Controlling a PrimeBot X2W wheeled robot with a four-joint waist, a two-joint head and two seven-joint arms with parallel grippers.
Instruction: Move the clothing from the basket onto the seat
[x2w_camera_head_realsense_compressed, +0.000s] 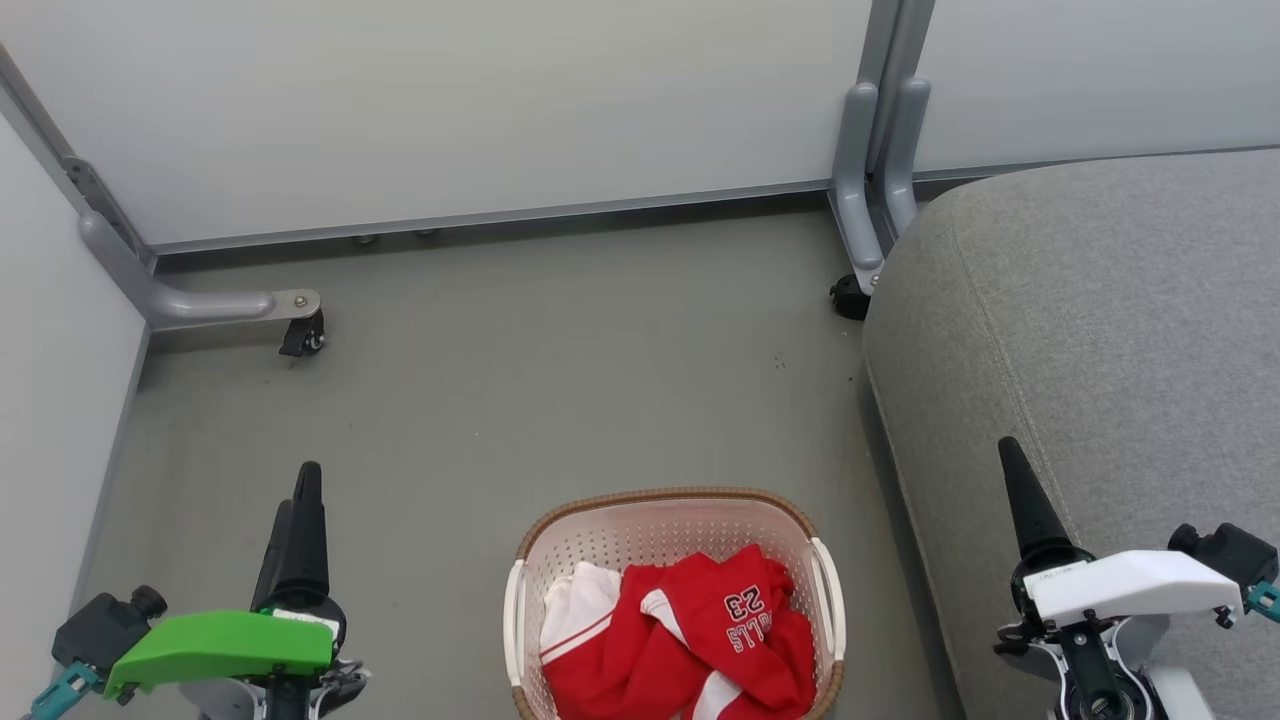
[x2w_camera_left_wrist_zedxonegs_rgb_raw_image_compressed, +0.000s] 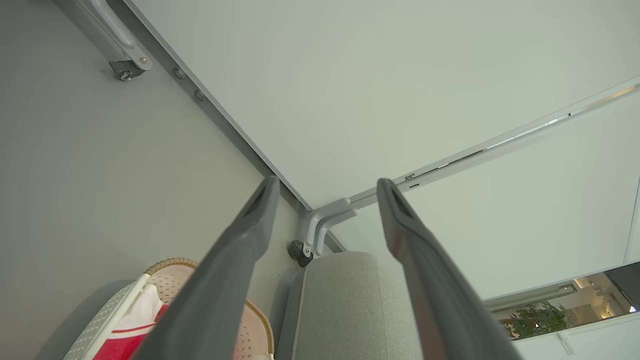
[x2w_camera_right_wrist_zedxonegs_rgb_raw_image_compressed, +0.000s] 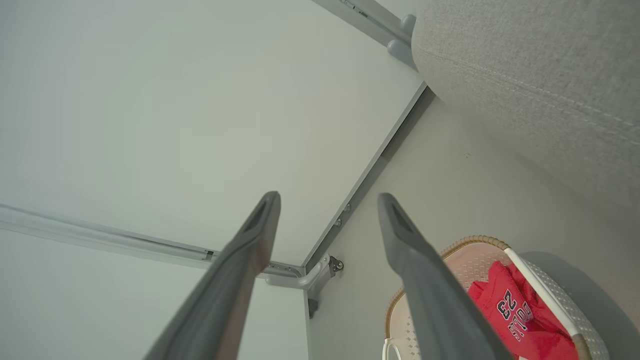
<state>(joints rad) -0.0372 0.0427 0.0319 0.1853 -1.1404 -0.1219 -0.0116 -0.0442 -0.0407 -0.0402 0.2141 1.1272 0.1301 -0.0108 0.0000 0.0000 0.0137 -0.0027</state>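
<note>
Head view, looking down at a grey-green floor (x2w_camera_head_realsense_compressed: 500, 380). Near ctr, the basket (x2w_camera_head_realsense_compressed: 660, 496) stands on the floor: cream-white perforated plastic, brown woven-look rim, white side handles. Inside it lies the clothing (x2w_camera_head_realsense_compressed: 700, 640), a red jersey w/ white panels & stripes, crumpled in a heap. The no. 23 & some lettering face up, upside down from this view. The heap fills the near part of the basket; the far part of the inside is bare.

Right of the basket, w/ a strip of floor btwn them, is the seat (x2w_camera_head_realsense_compressed: 1100, 330): a big grey fabric cushion w/ a rounded edge & a stitched seam, running from near right to far right.

The left gripper (x2w_camera_head_realsense_compressed: 306, 478) is at near left over the floor, left of the basket, dark fingers pointing far, a green cover (x2w_camera_head_realsense_compressed: 220, 645) on its wrist. In the left wrist view its 2 fingers are spread apart w/ nothing btwn them.

The right gripper (x2w_camera_head_realsense_compressed: 1008, 455) is at near right, seen against the seat's near left part, w/ a white cover (x2w_camera_head_realsense_compressed: 1130, 585) on its wrist. In the right wrist view its 2 fingers are likewise spread, holding nothing. Both grippers are well apart from the jersey.

Far side: pale wall panels (x2w_camera_head_realsense_compressed: 450, 100) meet the floor. A grey metal post (x2w_camera_head_realsense_compressed: 880, 150) stands btwn 2 panels by the seat's far left corner. A small black caster (x2w_camera_head_realsense_compressed: 303, 340) sits at far left.
</note>
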